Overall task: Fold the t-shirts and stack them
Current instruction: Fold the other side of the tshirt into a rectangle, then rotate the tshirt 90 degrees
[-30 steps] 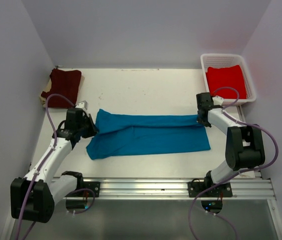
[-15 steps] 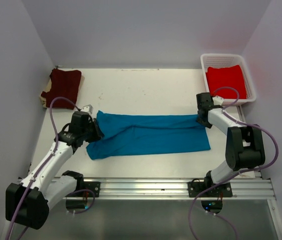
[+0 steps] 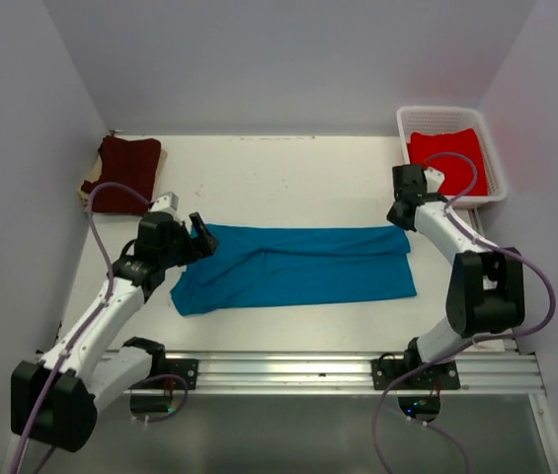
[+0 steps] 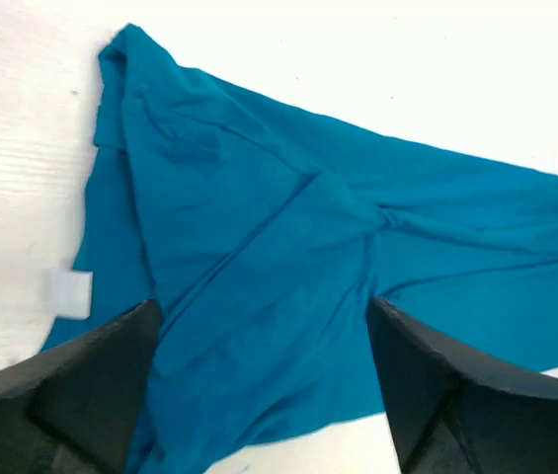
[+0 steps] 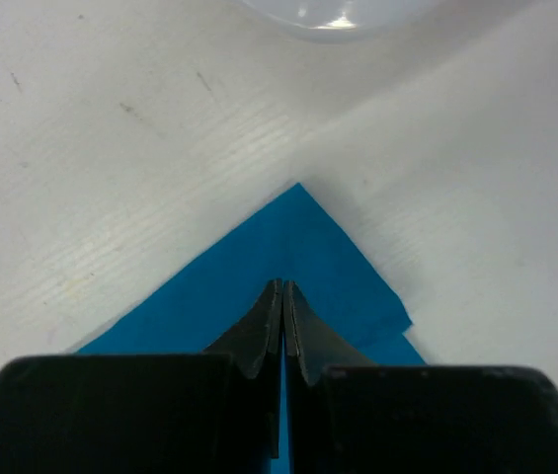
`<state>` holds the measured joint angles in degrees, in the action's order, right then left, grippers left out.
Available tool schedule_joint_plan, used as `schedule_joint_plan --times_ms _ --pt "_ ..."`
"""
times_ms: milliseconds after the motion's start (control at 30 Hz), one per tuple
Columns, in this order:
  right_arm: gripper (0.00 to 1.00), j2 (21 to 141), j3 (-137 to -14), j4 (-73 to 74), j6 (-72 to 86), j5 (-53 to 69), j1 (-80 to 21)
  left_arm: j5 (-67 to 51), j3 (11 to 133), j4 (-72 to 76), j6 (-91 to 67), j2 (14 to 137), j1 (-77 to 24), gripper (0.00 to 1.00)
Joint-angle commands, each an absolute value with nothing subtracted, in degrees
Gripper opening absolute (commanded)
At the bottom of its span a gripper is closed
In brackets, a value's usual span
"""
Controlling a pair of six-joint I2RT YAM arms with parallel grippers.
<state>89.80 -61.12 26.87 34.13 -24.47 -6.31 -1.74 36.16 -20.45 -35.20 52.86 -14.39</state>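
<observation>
Teal shirt (image 3: 293,267) lies folded lengthwise mid-table (image 3: 288,178), its white tag (image 4: 68,293) too blurred to read. Left gripper (image 4: 261,326) is spread wide over its left end, holding nothing. Right gripper (image 5: 282,286) is pinched closed above its far right corner, empty.

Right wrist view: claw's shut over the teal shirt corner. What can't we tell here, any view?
- Right claw: pinching the teal shirt or clear of it? Its own fingers hide the tips; top view too small.
- Red shirt: fold state; basket wall and cable cover parts, top view.
- Maroon shirt: layers too small, top view.
</observation>
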Motion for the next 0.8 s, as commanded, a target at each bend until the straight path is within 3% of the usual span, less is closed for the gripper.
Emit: schedule_joint_plan --times_ms 0,33,67,100,167,500,767 --pt "0.0 96.4 -64.4 24.4 33.4 -18.2 -6.4 -5.4 37.3 -7.8 -35.9 61.1 -14.7 0.79" --pt "0.0 97.2 -64.4 23.9 33.3 -15.5 -6.3 -6.1 37.1 -6.1 -36.5 64.0 -14.7 0.54" --pt "0.0 98.0 -64.2 23.3 33.3 -14.3 -6.3 -6.9 36.8 -2.8 -36.9 65.1 -14.7 0.39" --pt "0.0 98.3 -63.9 22.9 33.0 -13.3 -6.2 -7.2 36.6 -1.5 -37.4 66.3 -14.7 0.17" --pt "0.0 98.7 -62.1 21.6 32.9 -11.3 -6.3 -7.9 36.6 -1.0 -38.5 69.5 -14.7 0.02" --pt "0.0 101.0 -57.2 19.0 32.8 -10.5 -6.5 -6.7 31.4 4.3 -40.3 76.6 -14.8 0.0" --pt "0.0 101.3 -55.4 20.4 32.7 -13.4 -8.3 -5.0 30.4 10.5 -43.0 89.0 -14.8 0.0"
